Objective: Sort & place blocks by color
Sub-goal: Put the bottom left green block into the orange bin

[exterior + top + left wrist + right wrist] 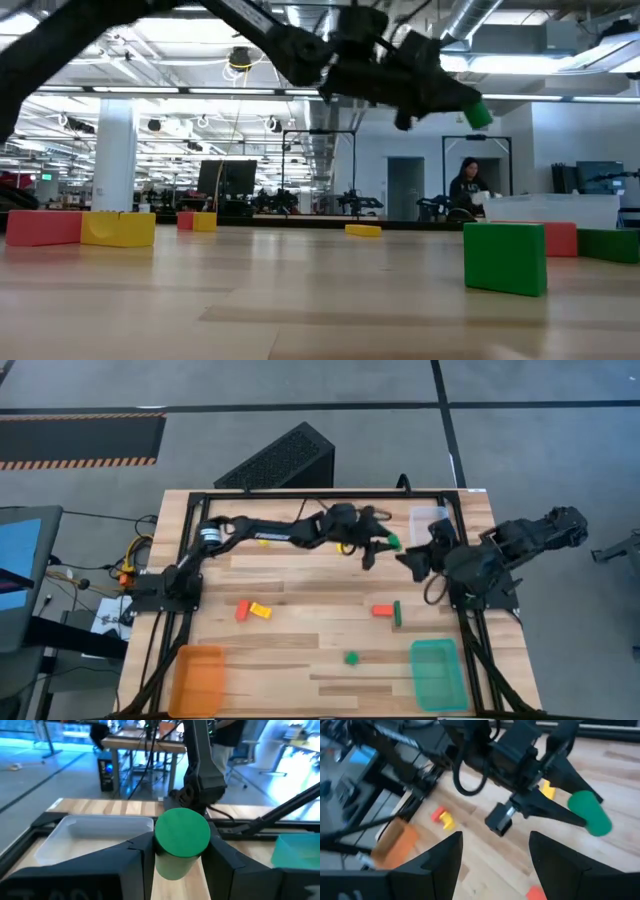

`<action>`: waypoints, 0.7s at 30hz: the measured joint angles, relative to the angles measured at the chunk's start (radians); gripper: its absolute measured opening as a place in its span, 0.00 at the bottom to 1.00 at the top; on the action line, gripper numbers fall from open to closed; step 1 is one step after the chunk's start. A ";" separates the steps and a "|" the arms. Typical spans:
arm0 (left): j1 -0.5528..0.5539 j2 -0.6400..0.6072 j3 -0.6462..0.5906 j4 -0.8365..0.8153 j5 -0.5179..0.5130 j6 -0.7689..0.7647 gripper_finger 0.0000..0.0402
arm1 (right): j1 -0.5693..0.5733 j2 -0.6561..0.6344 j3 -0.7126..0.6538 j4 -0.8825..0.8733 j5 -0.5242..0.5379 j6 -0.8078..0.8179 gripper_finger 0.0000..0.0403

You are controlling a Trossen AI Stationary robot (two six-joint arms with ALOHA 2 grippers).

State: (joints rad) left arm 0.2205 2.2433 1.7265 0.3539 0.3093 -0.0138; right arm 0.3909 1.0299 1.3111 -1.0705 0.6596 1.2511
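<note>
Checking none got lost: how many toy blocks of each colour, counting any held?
Red toy blocks: 3
Yellow toy blocks: 3
Green toy blocks: 3, including the green cylinder in the left gripper
Total: 9

Cylinder between left fingers, above table.

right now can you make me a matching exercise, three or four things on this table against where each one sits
Things:
1. green cylinder block
2. orange rectangular tray
3. teal rectangular tray
4. clear rectangular tray

Places:
A. table's front right corner
B. table's back right corner
C. between the left hand's fingers, above the table
D. table's front left corner

Pairs: 1-C, 2-D, 3-A, 4-B
</note>
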 joint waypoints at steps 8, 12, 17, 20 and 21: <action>0.008 0.276 0.363 0.014 0.085 -0.030 0.25 | -0.100 -0.002 0.000 -0.009 -0.036 0.031 0.63; 0.003 0.407 0.546 0.014 0.009 -0.031 0.25 | -0.114 -0.004 0.000 -0.034 -0.079 0.032 0.63; 0.003 0.499 0.593 0.064 -0.104 -0.075 0.25 | -0.118 -0.023 0.000 -0.052 -0.088 0.031 0.63; 0.003 0.498 0.579 0.023 -0.200 -0.106 0.25 | -0.118 -0.032 0.000 -0.052 -0.086 0.025 0.63; 0.003 0.498 0.579 0.016 -0.216 -0.113 0.26 | -0.118 -0.034 0.000 -0.055 -0.086 0.019 0.63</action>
State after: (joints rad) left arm 0.2232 2.7415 2.3051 0.3704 0.0936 -0.1265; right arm 0.2727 0.9962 1.3113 -1.1252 0.5739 1.2702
